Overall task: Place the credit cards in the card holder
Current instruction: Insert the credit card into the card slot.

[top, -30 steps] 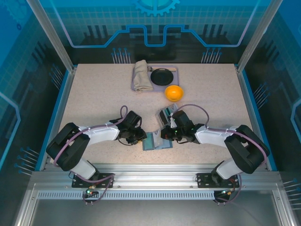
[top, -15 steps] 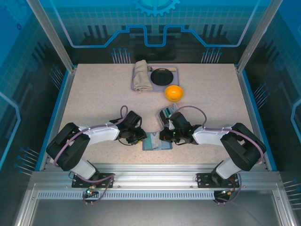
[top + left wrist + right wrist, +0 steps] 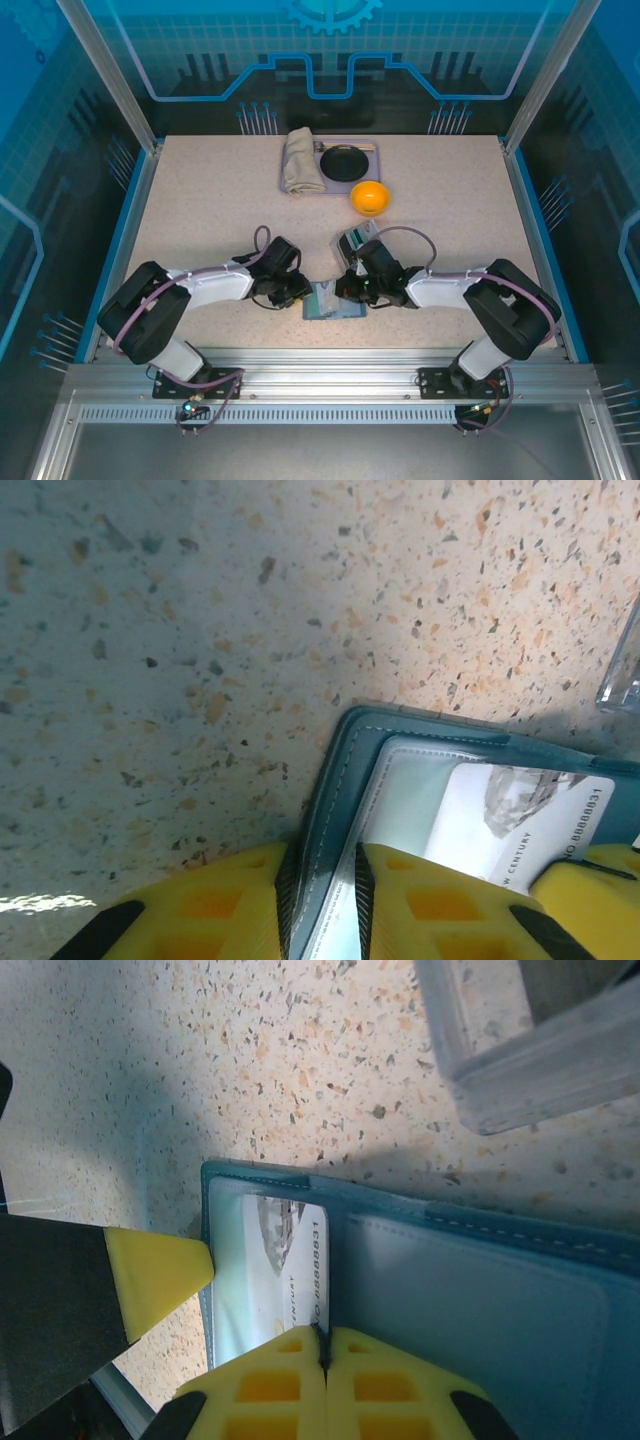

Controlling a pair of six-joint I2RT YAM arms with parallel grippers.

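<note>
While the open wallet point(image 3: 480, 1300) is lying flat on the counter point(image 3: 200, 200) at the 6 o'clock edge, between the two arms, both of them are working on it at once. The left end effector point(image 3: 322, 868) is coming in from the wallet's 9 o'clock side and is clamping the edge of the near flap between its narrowly parted fingers, pinning it in place. The right end effector point(image 3: 322, 1345) is reaching in from the 3 o'clock side with its fingers pressed fully together. The end of a pale card point(image 3: 285, 1260) is running into the seam between them, so it is probably pinching that card, though the contact itself is too fine to be sure of.

Seen from the right wrist, the card is pointing away from the fingers toward 12 o'clock, its long axis in line with them, and most of it is already sitting behind the clear window of the flap the left arm is clamping. From above, that axis is running 12 to 6 o'clock, along the wallet's width. Judging by this, the right arm is the one to finish the push toward 9 o'clock while the left is bracing. A clear case point(image 3: 520, 1060) is standing just beyond the wallet at 1 o'clock, apart from it.
</note>
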